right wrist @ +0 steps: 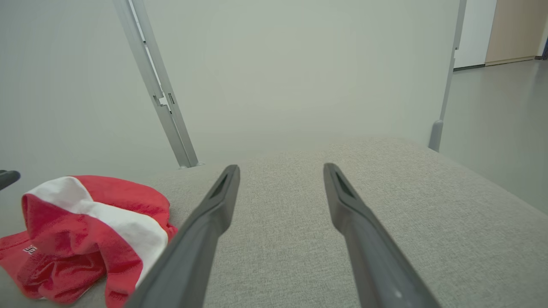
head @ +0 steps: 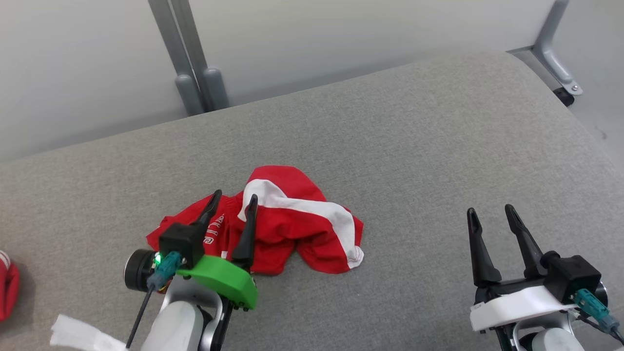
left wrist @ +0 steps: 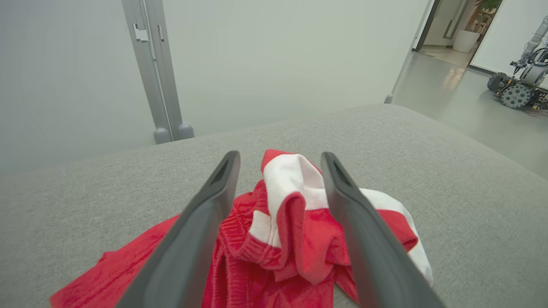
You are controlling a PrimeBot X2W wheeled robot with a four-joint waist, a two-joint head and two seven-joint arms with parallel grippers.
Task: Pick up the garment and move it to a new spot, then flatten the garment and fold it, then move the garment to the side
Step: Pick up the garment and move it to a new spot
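Crumpled red knit garment point(head: 292, 219) with white band lying on grey woven surface point(head: 414, 146), left pincer point(head: 235, 196) hovering over garment, spread wide, gripping nothing, right pincer point(head: 489, 209) gaping empty, well right of garment

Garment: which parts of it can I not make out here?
- Head view: the left claw covers part of the garment; its white lettering is too small to read.
- Left wrist view: the bottom edge cuts off its near side.
- Head view: the left edge cuts a second red item.
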